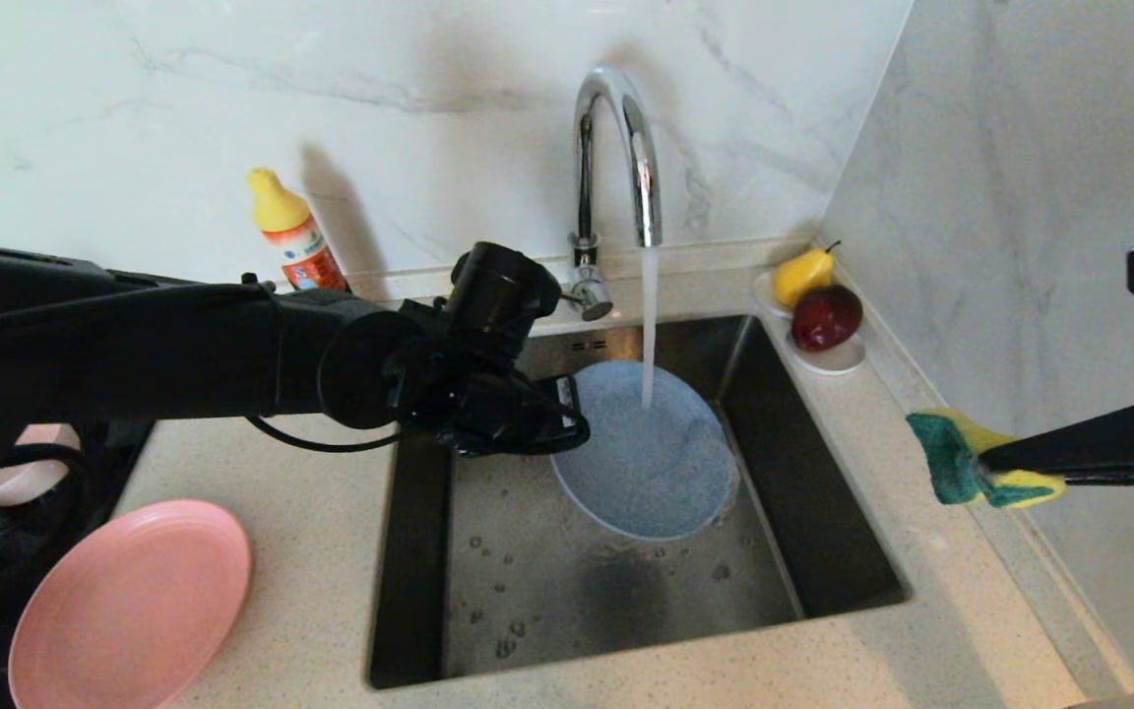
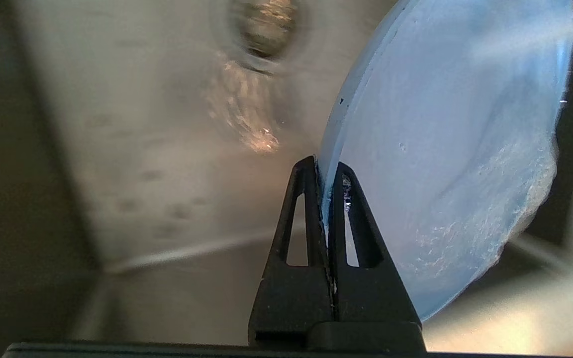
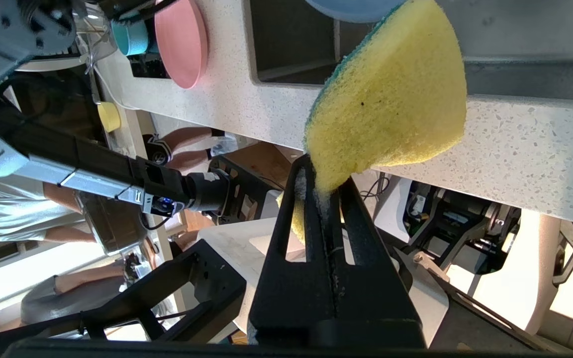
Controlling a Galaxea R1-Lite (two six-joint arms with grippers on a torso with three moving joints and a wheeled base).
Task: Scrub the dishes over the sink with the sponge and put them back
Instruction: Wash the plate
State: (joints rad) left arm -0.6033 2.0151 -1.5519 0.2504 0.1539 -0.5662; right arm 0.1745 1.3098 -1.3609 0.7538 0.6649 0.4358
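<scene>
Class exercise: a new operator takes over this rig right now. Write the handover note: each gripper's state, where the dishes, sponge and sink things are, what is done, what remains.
Left gripper: shut on the rim of the grey-blue plate, tilted over the sink under the running tap.
Right gripper: shut on the sponge, held above the right-hand counter, apart from the plate.
Pink plate lies on the left counter; teal bowl beside it.
Done: plate and sponge picked up, plate wetted.
Left: scrub this plate, put it back, then the other dishes.
</scene>
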